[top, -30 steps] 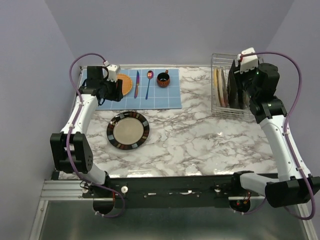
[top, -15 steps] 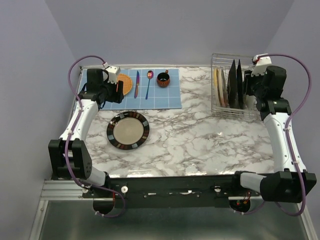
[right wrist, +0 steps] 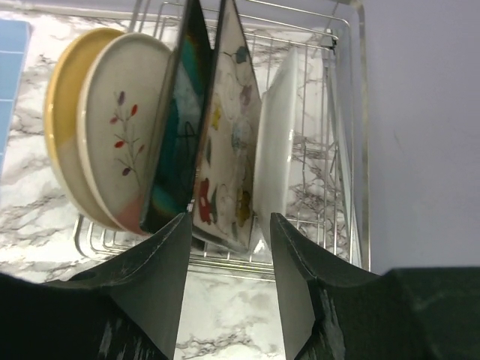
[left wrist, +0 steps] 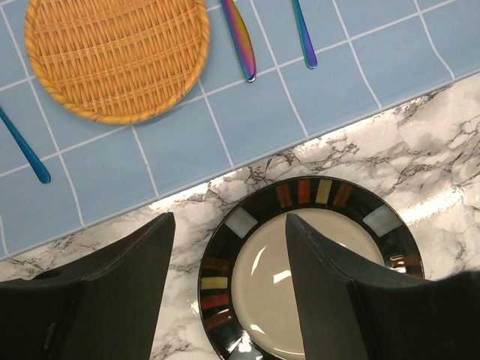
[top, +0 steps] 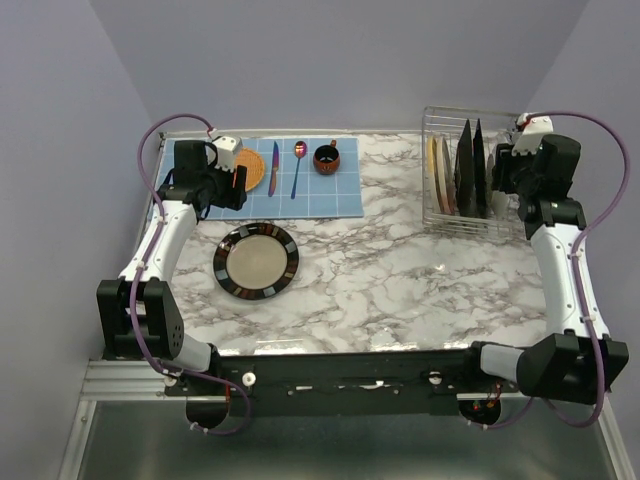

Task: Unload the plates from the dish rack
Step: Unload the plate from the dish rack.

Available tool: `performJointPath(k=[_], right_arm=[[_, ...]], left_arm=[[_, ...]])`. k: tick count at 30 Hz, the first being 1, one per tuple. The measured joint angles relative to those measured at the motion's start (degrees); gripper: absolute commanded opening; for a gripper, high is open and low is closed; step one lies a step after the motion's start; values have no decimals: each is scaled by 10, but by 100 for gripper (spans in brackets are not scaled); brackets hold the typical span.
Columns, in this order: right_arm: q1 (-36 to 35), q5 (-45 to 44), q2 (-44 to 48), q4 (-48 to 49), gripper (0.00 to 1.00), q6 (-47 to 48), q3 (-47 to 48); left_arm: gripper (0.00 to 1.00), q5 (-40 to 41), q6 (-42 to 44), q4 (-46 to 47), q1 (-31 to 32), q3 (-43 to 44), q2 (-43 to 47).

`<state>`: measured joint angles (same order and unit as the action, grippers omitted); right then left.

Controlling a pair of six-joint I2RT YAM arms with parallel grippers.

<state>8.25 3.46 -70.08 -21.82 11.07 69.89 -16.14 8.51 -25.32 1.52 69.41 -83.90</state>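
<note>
Silvery wire dish rack (right wrist: 346,150) just ahead of right pincer (right wrist: 229,219); jaws released, empty. Arm has come down beside the rack since a second ago: upright plates (right wrist: 232,135) unlifted, grasp still pending. Round black-rimmed beige plate (left wrist: 300,277) directly under released left pincer (left wrist: 229,217). No legible writing.

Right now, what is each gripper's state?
Left gripper: open, empty, near the round black-rimmed beige plate.
Right gripper: open, empty, facing the silvery wire dish rack.
</note>
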Motion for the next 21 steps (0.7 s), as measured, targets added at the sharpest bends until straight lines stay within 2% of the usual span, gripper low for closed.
performJointPath(k=[8,21], right_arm=[[50,0,-24,17,56,10,-24],[65,3,-82,40,58,28,-39]], left_arm=[[70,-1,3,0,0,0,0],[70,-2,5,16,0,-9,-3]])
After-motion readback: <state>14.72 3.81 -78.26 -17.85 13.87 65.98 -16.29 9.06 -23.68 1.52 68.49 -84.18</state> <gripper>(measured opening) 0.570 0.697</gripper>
